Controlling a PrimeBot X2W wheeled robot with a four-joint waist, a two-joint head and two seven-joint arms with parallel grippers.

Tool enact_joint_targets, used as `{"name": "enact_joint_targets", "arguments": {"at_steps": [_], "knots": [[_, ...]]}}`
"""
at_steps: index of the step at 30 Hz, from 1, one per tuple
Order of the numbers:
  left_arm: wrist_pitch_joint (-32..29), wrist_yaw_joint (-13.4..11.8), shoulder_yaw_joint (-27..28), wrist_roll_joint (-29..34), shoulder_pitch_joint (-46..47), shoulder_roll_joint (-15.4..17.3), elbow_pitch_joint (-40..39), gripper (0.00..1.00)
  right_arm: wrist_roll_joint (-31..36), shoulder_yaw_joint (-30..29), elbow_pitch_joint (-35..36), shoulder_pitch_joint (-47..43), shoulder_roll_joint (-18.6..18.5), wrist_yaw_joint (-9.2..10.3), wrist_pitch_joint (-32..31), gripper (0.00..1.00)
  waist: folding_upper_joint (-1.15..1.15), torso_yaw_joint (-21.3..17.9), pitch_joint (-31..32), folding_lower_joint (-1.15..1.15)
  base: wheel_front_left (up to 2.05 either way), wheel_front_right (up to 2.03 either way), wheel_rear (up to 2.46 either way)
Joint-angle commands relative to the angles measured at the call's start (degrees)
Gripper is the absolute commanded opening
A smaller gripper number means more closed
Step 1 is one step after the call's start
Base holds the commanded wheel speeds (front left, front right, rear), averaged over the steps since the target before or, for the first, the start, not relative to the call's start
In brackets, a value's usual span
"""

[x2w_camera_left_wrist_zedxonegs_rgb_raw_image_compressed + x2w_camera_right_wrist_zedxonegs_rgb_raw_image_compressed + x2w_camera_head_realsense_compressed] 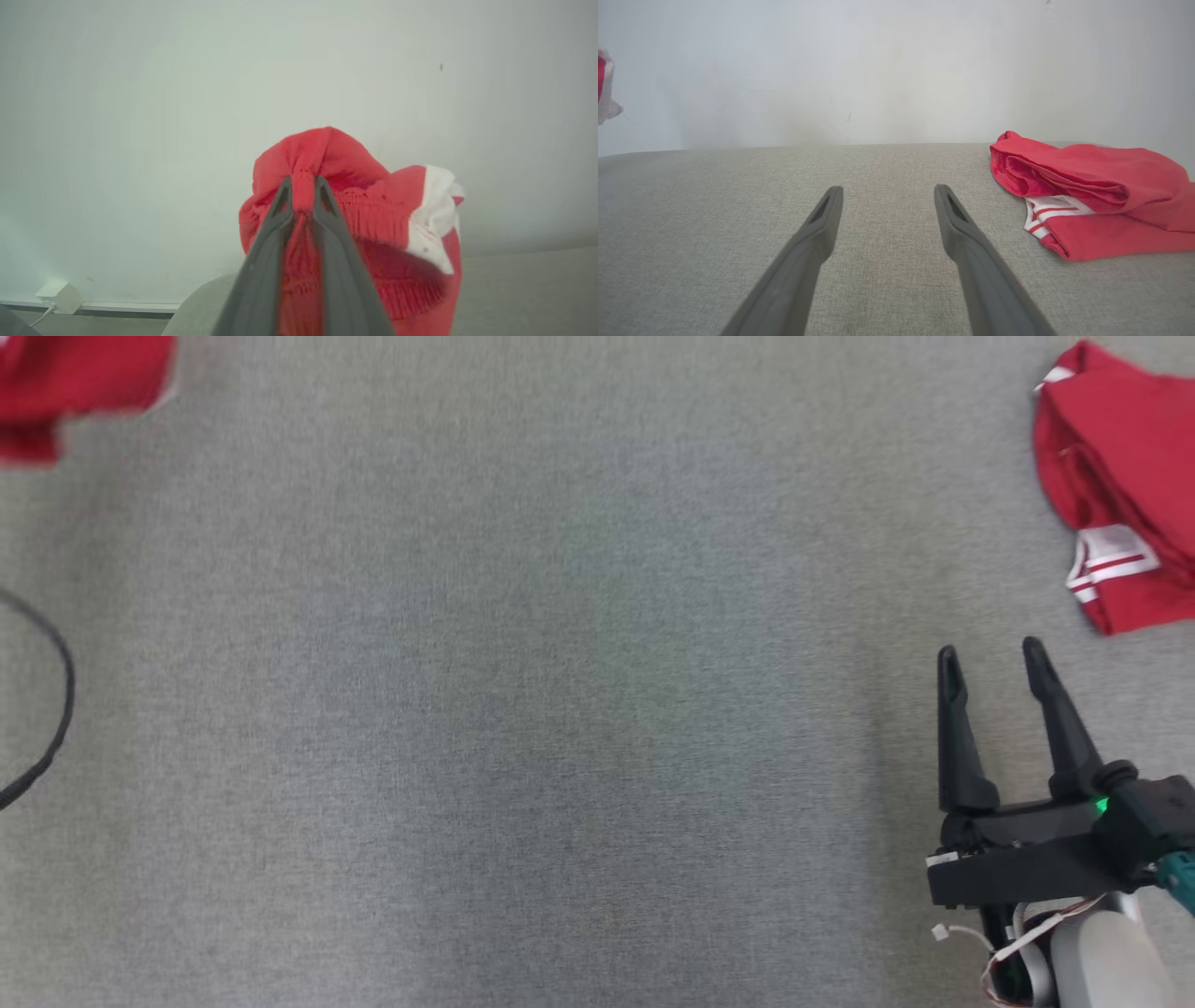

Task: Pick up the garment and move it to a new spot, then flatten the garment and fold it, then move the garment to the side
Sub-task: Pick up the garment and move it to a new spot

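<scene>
Red fabric is bunched between the long dark fingers of the left gripper (302,182), which are drawn close and pinch a fold of the garment (373,205). The left wrist view shows this grip plainly, with white trim on the cloth's right side and a pale wall (140,93) behind. That view also takes in a small white box (60,295) at the wall's foot.

From the head view the same garment is a blurred red patch in the upper left corner, and the grip cannot be made out there. The head view adds a black cable (67,691) curving at the left edge of the grey cloth surface (523,709).

The right gripper (990,650) sits at the lower right, fingers spread wide, gripping nothing. A second red piece, the folded garment (1120,476) with white stripes, lies on the surface above and to its right, apart from the fingertips. The right wrist view shows its layered folds.
</scene>
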State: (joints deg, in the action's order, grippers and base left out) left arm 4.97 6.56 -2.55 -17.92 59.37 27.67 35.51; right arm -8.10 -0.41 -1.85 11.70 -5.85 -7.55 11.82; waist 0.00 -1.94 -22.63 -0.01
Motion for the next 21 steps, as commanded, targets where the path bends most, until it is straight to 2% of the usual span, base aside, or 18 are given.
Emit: {"name": "enact_joint_targets", "arguments": {"at_steps": [1,10,16,21], "knots": [[0.2,0.1,-0.3,-0.3,0.6,-0.4,-0.5,0.0,-0.6,0.0,-0.2,-0.4,0.3,0.15,0.3,1.0,0.0,-1.1,1.4,0.01,0.0,0.0,0.0],[-6.1,0.6,-8.4,0.4,2.0,-4.9,-14.8,0.0,-2.9,1.4,-5.2,0.3,2.3,0.15,2.9,1.0,0.0,-8.4,3.5,0.01,0.0,0.0,0.0],[-9.4,0.5,-14.1,-0.1,0.9,-10.8,-20.1,0.0,-4.8,2.2,-7.9,0.0,2.9,0.15,3.4,1.0,0.0,-14.9,4.2,0.01,0.0,0.0,0.0],[-10.3,0.1,-18.3,-0.6,-1.2,-15.8,-21.3,0.0,-7.1,2.4,-7.4,-0.9,3.0,0.15,3.4,1.0,0.0,-19.1,4.4,0.01,0.0,0.0,0.0]]}}
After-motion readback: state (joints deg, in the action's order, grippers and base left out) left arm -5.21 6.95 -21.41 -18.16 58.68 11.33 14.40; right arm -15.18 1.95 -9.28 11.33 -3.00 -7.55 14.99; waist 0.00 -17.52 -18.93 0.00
